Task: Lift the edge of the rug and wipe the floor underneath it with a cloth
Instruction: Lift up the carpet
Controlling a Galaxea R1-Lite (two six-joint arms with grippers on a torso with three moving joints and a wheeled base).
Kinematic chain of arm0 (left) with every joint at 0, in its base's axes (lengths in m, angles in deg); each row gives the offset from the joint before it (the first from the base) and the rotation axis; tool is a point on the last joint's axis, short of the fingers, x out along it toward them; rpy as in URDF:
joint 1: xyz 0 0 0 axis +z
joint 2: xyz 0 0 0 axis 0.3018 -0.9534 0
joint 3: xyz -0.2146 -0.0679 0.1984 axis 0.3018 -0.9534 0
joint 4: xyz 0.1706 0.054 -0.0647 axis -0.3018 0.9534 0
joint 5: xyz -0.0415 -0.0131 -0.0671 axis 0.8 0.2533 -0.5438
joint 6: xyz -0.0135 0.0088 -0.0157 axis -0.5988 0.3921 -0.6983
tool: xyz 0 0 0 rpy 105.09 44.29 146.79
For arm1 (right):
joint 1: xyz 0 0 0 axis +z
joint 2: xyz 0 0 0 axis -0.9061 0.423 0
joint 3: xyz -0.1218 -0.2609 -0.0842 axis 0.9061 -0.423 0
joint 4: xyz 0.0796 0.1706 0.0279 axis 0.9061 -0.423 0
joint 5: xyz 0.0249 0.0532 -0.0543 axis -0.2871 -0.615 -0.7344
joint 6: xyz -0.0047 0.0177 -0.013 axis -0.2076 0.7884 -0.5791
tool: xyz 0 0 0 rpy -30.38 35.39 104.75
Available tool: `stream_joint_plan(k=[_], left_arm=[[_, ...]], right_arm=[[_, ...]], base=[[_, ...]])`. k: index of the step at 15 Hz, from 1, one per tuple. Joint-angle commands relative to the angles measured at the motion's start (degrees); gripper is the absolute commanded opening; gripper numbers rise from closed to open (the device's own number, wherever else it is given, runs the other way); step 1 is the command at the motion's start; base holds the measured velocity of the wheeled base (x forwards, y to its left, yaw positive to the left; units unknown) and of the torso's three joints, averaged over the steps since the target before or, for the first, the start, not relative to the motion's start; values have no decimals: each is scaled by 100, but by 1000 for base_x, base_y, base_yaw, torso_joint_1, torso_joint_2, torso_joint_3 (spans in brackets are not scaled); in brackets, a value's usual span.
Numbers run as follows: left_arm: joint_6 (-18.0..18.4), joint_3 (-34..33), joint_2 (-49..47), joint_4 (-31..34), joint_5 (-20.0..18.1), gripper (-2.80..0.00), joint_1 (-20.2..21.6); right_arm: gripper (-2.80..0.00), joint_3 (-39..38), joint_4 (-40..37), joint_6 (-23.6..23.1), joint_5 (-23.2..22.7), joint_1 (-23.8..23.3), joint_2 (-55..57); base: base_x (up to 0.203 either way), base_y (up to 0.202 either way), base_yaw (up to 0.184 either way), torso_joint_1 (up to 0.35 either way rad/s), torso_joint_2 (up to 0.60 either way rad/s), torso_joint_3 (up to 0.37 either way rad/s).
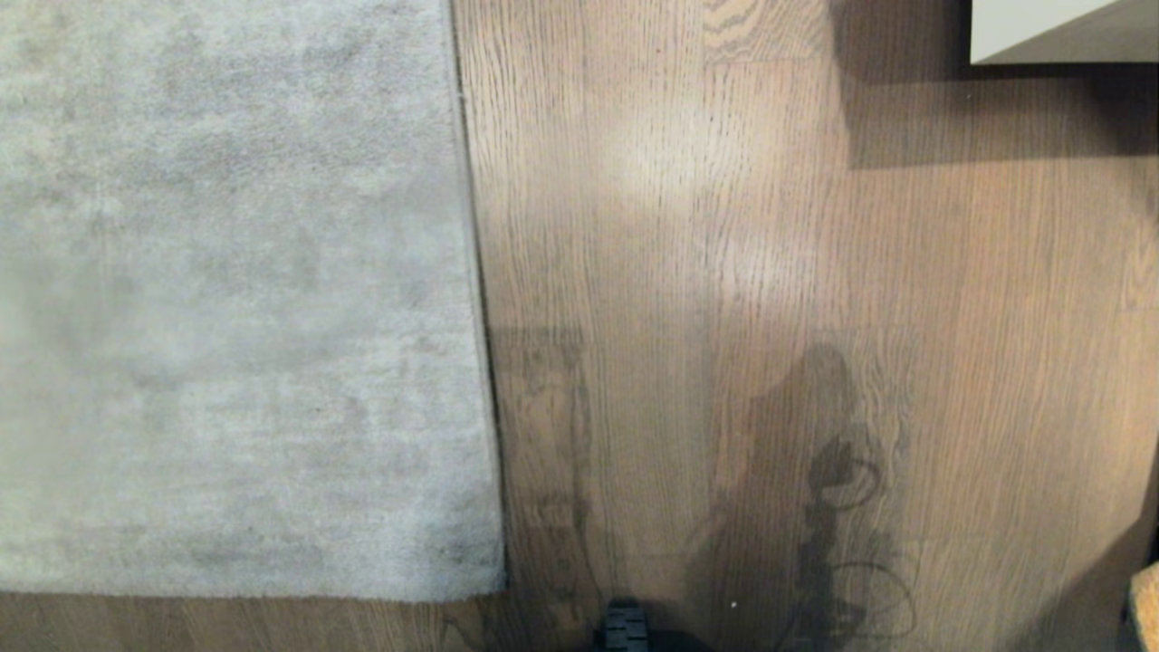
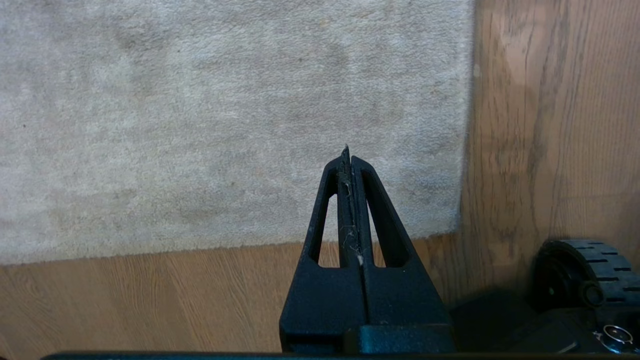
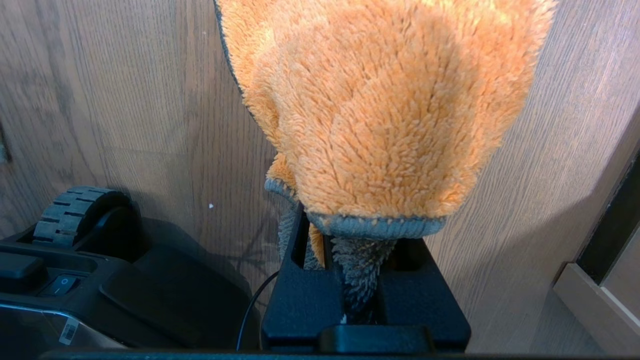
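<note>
Head view: the rug [image 1: 235, 299] fills the left half of the frame, lying flat. The rug edge [image 1: 478, 299] runs as a straight line from top centre down to a squared corner at lower left-centre [image 1: 493, 580]; its long axis goes top to bottom of the frame. Bare floor [image 1: 724, 226] takes the right half. Neither arm shows here, only their shadows low in the frame and a base wheel [image 1: 625, 629] at the bottom edge.

Left wrist view: the left gripper [image 2: 348, 155] has its fingers pressed together, empty, hanging over the rug just inside the corner. The rug's side border [image 2: 465, 150] sits right of the fingertips, its near border [image 2: 200, 247] below them. Height above the pile is hard to judge from this angle, perhaps well clear.

Right wrist view: the right gripper [image 3: 350, 240] is clamped on the cloth [image 3: 380, 110], which drapes forward over the fingers and hides the tips. Only plank floor lies under it, no rug in that frame.

Judgement: the left gripper is the nearer one to the corner, so the lift likely falls to it. It must open first, then come in from the floor side. Nothing is lifted or wiped yet.
</note>
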Motion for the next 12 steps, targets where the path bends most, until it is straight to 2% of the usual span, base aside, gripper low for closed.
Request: stream_joint_plan(k=[1, 5, 10, 12], left_arm=[[1, 4, 0, 18, -11, -280, 0], [1, 132, -60, 392, -56, -280, 0], [1, 177, -1217, 524, -48, -280, -20], [-61, 178, -1389, 527, -46, -280, -26]], right_arm=[[-280, 1, -3, -6, -4, 2, 7], [-280, 1, -3, -6, -4, 2, 7], [-280, 1, -3, -6, -4, 2, 7], [-280, 1, -3, -6, -4, 2, 7]], base=[[0, 0, 0, 0, 0, 0], [0, 0, 0, 0, 0, 0], [0, 0, 0, 0, 0, 0], [0, 0, 0, 0, 0, 0]])
